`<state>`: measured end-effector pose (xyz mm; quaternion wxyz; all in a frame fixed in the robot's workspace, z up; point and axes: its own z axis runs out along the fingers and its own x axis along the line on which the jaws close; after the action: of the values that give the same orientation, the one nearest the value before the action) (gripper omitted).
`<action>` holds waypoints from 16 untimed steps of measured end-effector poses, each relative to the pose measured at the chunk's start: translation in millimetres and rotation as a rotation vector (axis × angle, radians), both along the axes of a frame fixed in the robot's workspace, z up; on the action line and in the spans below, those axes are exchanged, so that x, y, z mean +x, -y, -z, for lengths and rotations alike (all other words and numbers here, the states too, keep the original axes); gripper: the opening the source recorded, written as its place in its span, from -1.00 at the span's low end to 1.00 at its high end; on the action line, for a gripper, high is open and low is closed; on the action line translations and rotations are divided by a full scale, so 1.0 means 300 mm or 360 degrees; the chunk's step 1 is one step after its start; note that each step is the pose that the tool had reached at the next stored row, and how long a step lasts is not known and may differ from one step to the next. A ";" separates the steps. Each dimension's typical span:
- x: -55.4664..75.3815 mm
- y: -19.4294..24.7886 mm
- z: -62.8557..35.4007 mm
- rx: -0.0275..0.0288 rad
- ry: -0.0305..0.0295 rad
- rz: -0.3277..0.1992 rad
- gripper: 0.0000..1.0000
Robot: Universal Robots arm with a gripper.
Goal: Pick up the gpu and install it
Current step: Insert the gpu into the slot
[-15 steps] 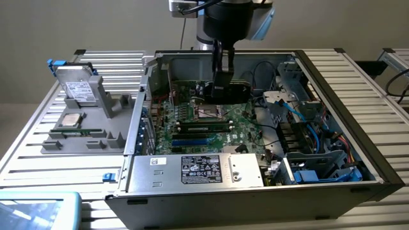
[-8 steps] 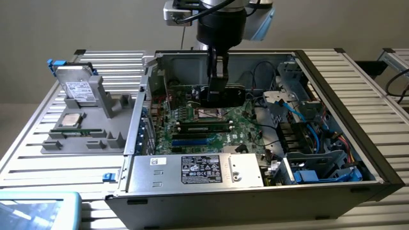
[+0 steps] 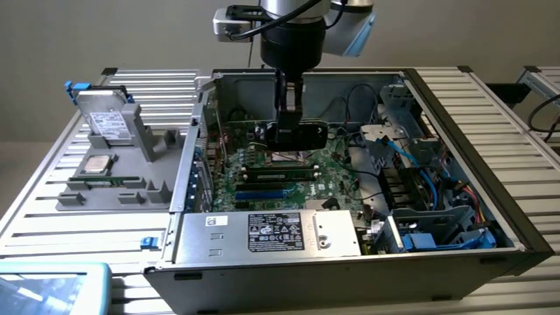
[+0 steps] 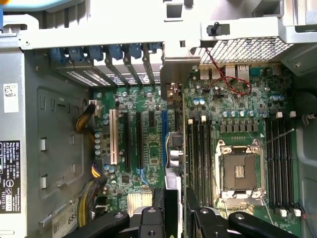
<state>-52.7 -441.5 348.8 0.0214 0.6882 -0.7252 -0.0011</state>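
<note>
1. Upper centre of exterior view: arm reaching down, hand (image 3: 288, 126) inside open case (image 3: 332, 285).
2. Hand state: clamped on gpu (image 3: 308, 136), one finger each side of card.
3. Gpu position, exterior view: centre of frame, held on edge, black face toward camera, over green board (image 3: 262, 190), just above the RAM row in the picture.
4. Contact btw gpu and board: cannot tell from either view.
5. Wrist view: hand (image 4: 176, 210) w/ black fingers (image 4: 151, 220) gripping gpu (image 4: 174, 148), seen edge-on.
6. Same view: gpu edge running btw blue slot (image 4: 163, 136) and RAM slots (image 4: 198, 153), metal bracket end toward case's rear wall w/ blue clips.
7. Beyond RAM slots: square socket (image 4: 239, 171), open, pins showing.
8. Other side of blue slot: row of exp. slots (image 4: 126, 139), all bare.
9. Lower centre of exterior view: PSU (image 3: 280, 233), silver, black label on top, along case's near edge.
10. Exterior view's right, inside case: drive cages w/ blue cables.
11. Exterior view's left, outside case: grey tray (image 3: 114, 197) on slatted surface (image 3: 490, 111).
12. On tray: drive (image 3: 109, 121) w/ white label leaning at far end, silver chip (image 3: 98, 164) lying flat nearer camera, well apart from gpu.
</note>
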 end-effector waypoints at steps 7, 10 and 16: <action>-0.002 0.000 0.004 0.00000 -0.00324 0.0000 -0.44; -0.003 0.000 0.004 0.00000 -0.00313 0.0000 -0.44; -0.009 -0.010 0.020 0.00045 -0.00289 0.0000 -0.44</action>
<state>-55.5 -438.6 342.7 0.0270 0.6882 -0.7250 -0.0084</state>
